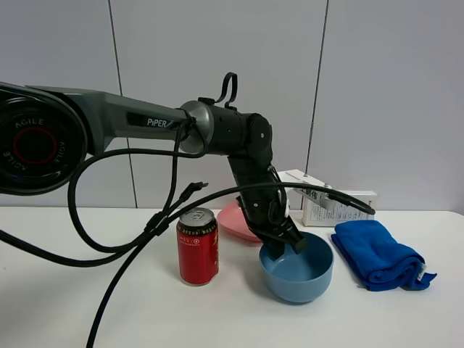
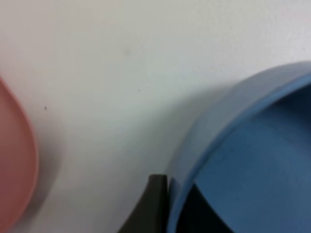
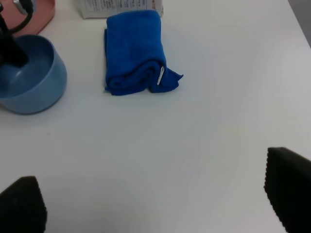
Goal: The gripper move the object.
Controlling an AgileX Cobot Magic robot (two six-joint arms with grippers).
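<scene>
The light-blue bowl (image 1: pixel 297 272) stands on the white table, right of centre. My left gripper (image 1: pixel 281 245) reaches down onto its far-left rim. In the left wrist view the bowl (image 2: pixel 252 160) fills the right side, and the gripper (image 2: pixel 175 196) straddles the rim, one dark finger (image 2: pixel 154 204) outside the wall and the other inside, closed tight on it. My right gripper (image 3: pixel 155 194) is open and empty above bare table, its black pads far apart. Its view shows the bowl (image 3: pixel 29 73) with the left arm's fingers in it.
A red soda can (image 1: pixel 197 246) stands left of the bowl. A pink plate (image 1: pixel 233 220) lies just behind it. A folded bright blue cloth (image 1: pixel 377 254) lies to the right, and a white box (image 1: pixel 326 203) stands behind. Black cables trail over the table's left.
</scene>
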